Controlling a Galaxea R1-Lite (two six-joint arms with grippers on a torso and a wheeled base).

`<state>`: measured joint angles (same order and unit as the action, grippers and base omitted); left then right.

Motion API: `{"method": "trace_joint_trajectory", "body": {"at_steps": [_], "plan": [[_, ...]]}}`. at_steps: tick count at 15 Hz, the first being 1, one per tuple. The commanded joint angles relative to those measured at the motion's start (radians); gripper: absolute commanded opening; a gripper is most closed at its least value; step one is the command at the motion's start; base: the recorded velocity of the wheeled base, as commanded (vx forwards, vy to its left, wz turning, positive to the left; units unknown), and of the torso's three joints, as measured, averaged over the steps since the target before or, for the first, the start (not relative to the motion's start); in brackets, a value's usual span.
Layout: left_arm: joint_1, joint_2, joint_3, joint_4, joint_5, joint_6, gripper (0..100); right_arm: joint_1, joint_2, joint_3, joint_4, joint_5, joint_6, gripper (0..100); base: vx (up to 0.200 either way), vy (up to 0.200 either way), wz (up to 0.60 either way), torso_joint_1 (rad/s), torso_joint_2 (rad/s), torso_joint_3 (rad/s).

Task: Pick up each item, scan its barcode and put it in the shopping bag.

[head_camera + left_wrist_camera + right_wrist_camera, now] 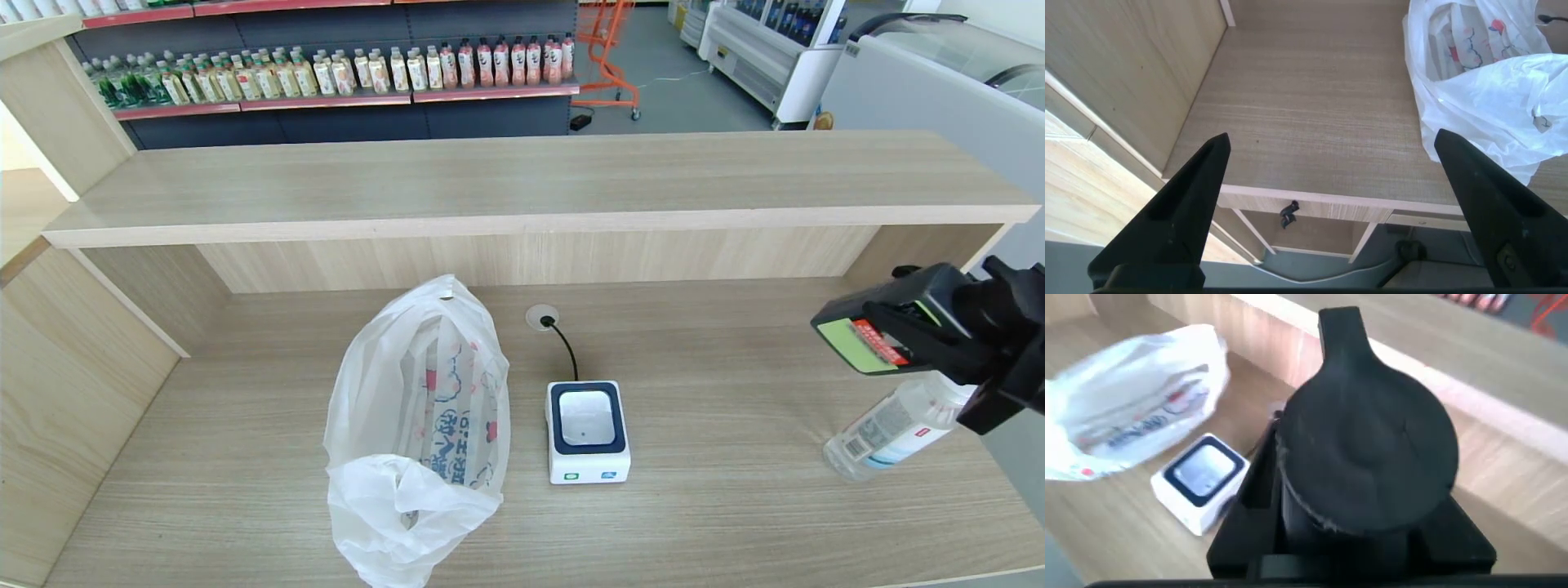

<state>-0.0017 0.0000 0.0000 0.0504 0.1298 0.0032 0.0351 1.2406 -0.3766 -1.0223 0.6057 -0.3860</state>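
My right gripper [971,331] is shut on a black container [878,331] with a green and red label, held in the air above the counter's right end. In the right wrist view the container's round black top [1368,441] sits between the fingers. Just below it a clear plastic bottle [890,429] stands upright on the counter. The white barcode scanner [588,431] [1200,478] stands mid-counter. To its left lies the white shopping bag [416,425] [1486,90] [1127,400] with print on it. My left gripper [1331,212] is open at the counter's near left edge, holding nothing.
The scanner's black cable runs back to a round grommet [542,317]. A raised wooden ledge [522,188] borders the counter at the back and a wooden side wall [73,359] at the left. Shelves of bottles stand in the room behind.
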Motion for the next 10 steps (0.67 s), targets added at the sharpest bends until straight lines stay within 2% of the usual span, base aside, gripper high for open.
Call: {"method": "trace_joint_trajectory", "body": {"at_steps": [1,2,3,5,7,10], "plan": [[0.0,0.002,0.0,0.0,0.001,0.0,100,0.141,0.085,-0.033,0.064,-0.034,0.286,0,0.0,0.0,0.0,0.0,0.0,0.0],[0.0,0.002,0.0,0.0,0.001,0.0,100,0.181,0.105,-0.036,0.068,-0.054,0.394,0,0.0,0.0,0.0,0.0,0.0,0.0],[0.0,0.002,0.0,0.0,0.001,0.0,100,0.262,0.175,-0.05,0.068,-0.13,0.596,0,0.0,0.0,0.0,0.0,0.0,0.0],[0.0,0.002,0.0,0.0,0.001,0.0,100,0.371,0.298,-0.119,0.099,-0.259,0.828,0,0.0,0.0,0.0,0.0,0.0,0.0],[0.0,0.002,0.0,0.0,0.001,0.0,100,0.405,0.456,-0.174,0.116,-0.328,0.855,0,0.0,0.0,0.0,0.0,0.0,0.0],[0.0,0.0,0.0,0.0,0.001,0.0,100,0.419,0.597,-0.277,0.123,-0.333,0.915,0,0.0,0.0,0.0,0.0,0.0,0.0]]}}
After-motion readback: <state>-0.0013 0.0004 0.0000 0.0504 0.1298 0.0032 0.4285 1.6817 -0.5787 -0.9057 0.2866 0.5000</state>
